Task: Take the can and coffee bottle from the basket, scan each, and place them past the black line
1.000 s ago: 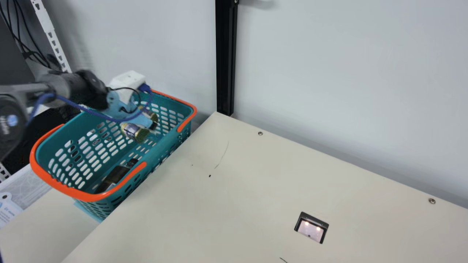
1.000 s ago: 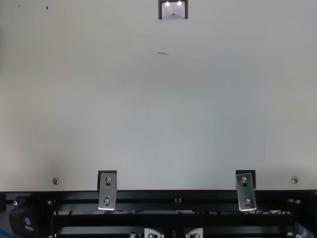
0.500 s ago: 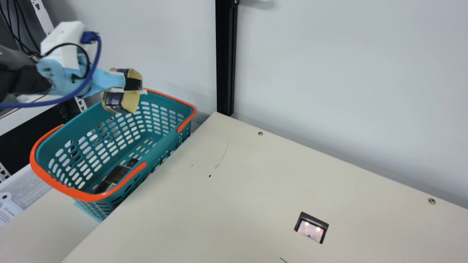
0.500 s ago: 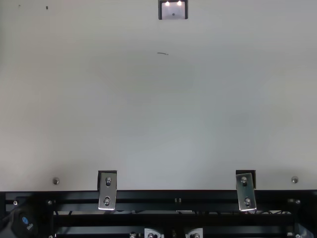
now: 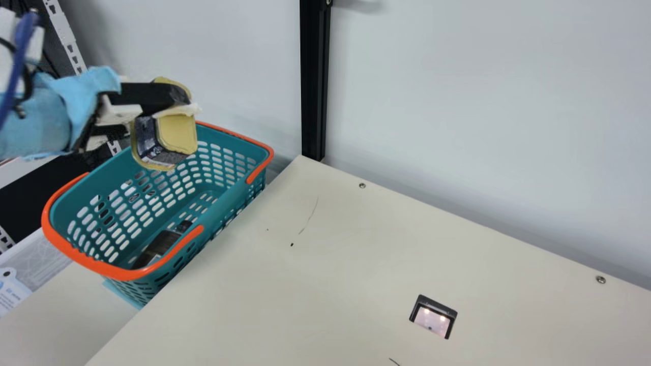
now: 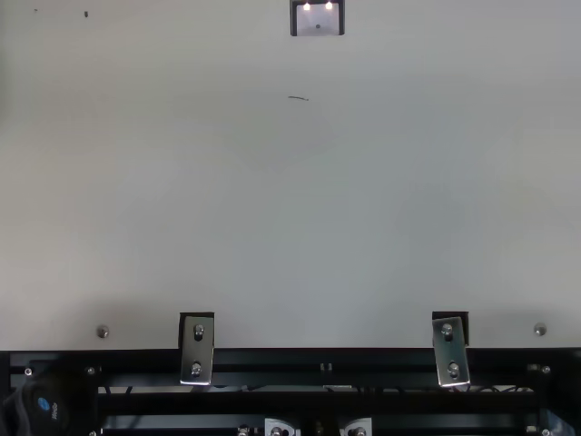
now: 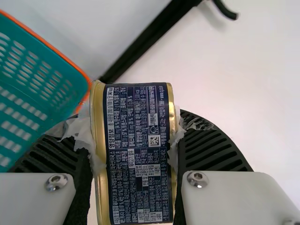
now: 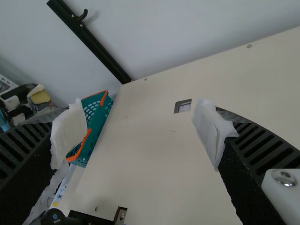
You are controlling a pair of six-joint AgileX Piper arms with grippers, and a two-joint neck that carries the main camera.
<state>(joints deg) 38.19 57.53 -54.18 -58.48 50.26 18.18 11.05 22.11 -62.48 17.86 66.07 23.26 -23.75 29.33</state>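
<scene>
Over the basket (image 5: 224,201), high above its opening in the main view, the left gripper (image 5: 164,114) has its two black ribbed fingers closed on the can (image 7: 137,154). In the left wrist view they press on the can's gold-rimmed ends, one from each side, with torn whitish wrapping (image 7: 84,136) between finger and rim; the dark printed label runs between the rims.

The teal basket stands beside the cream table (image 5: 356,254), its orange handles (image 5: 119,273) folded down along the rim. On its slotted floor the dark coffee bottle (image 5: 157,248) lies on its side, close to the wall next to the table.

Behind the fingers, the left arm enters from the main view's left edge, the gripper roughly level, pointing towards the table side. Light blue cloth (image 5: 84,96) wraps it, and a blue cable (image 5: 18,61) hangs alongside.

The right gripper (image 8: 139,133) has its fingers spread wide, white wrapping on both tips. Between them, the right wrist view shows the tabletop and the scanner window (image 5: 431,317) set into it.
</scene>
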